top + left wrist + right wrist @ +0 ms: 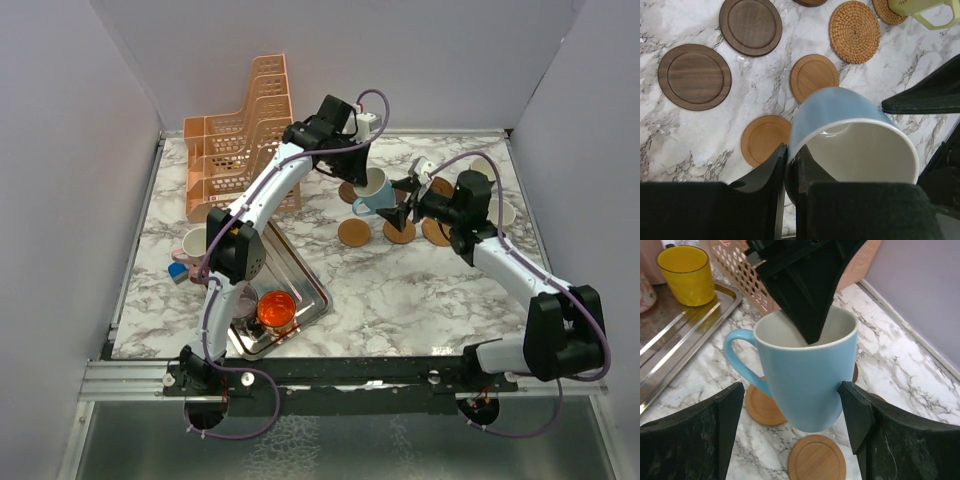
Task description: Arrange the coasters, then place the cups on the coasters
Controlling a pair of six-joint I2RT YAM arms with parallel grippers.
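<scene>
Down at the near left, an orange cup (277,310) sits on the tray (318,298). Mid-table now: the left gripper (788,162) is clamped on the rim of the blue cup (805,375), one finger inside, one outside, holding it over small tan coasters (816,457). The right gripper (791,390) is spread wide, a finger either side of that cup, not touching. Beyond lie darker coasters (694,76), with the pink rack (240,140) to their left.

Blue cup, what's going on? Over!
Left gripper shut on blue cup rim. Right gripper open, straddling cup. Coasters around cup's base, nothing blocking.
</scene>
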